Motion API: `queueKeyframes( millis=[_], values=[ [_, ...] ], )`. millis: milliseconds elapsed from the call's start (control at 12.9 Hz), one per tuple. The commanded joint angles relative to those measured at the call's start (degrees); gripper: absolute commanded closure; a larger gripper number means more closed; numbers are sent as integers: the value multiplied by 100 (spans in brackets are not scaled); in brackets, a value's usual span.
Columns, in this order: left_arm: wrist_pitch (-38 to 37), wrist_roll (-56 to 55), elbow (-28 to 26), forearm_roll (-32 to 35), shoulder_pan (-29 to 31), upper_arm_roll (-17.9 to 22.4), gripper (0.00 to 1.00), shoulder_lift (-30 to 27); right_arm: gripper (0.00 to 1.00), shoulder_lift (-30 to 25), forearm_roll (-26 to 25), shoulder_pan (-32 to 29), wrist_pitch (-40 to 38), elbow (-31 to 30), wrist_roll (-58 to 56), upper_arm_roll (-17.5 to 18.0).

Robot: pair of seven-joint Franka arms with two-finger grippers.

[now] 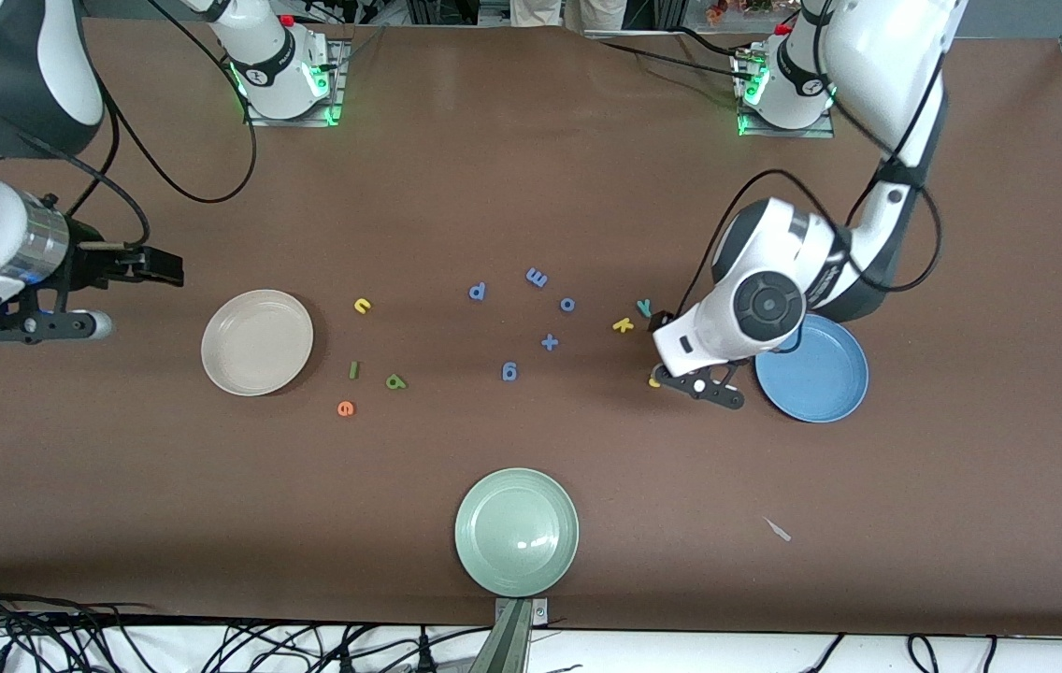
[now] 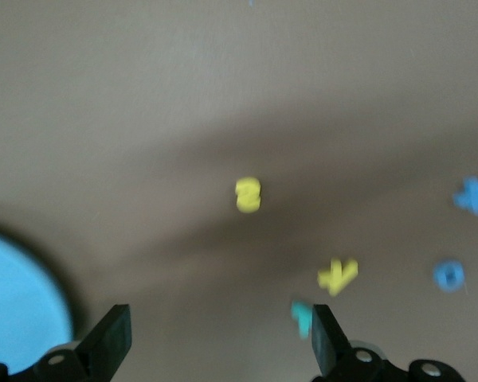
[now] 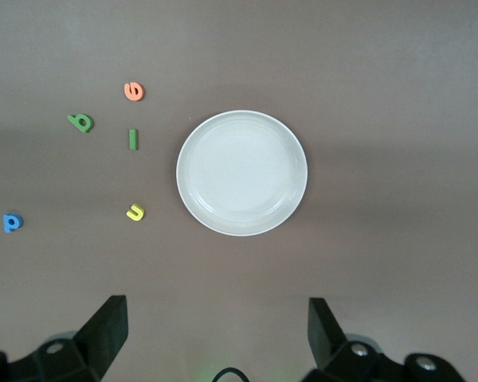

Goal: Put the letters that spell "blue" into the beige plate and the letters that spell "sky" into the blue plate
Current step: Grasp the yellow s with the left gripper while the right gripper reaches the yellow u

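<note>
From my console: left end effector (image 2: 215,338), jaws wide and empty, hangs over the small yellow foam s (image 2: 248,195) beside the round blue plate (image 1: 821,388); right end effector (image 3: 215,334), equally open, waits near the cream-beige round plate (image 1: 257,342).

High front view, two downward wrist views

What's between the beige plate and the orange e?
Nothing: the front view shows only bare brown table between the beige plate and the orange e.
</note>
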Motion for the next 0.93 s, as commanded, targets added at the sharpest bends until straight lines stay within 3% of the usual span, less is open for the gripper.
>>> queueKeyframes(
  millis=[0, 233, 466, 544, 777, 854],
  values=[
    [427, -506, 255, 153, -247, 97, 0, 448, 0, 124, 111, -1, -52, 31, -93, 35],
    [911, -1217, 185, 593, -316, 80, 0, 729, 0, 335, 120, 305, 140, 31, -32, 62],
    [1167, -1728, 167, 673, -466, 88, 0, 976, 0, 730, 199, 692, 816, -30, 588, 53],
    [1167, -1729, 167, 682, -458, 88, 8, 994, 0, 801, 199, 780, 1009, -100, 845, 53],
    [1167, -1729, 158, 787, -458, 106, 61, 1003, 0, 793, 235, 1018, 1833, -836, 1424, 62],
    [1176, -1729, 159, 1162, -458, 89, 65, 994, 0, 706, 261, 1036, 2298, -1196, 1584, 71]
  ],
)
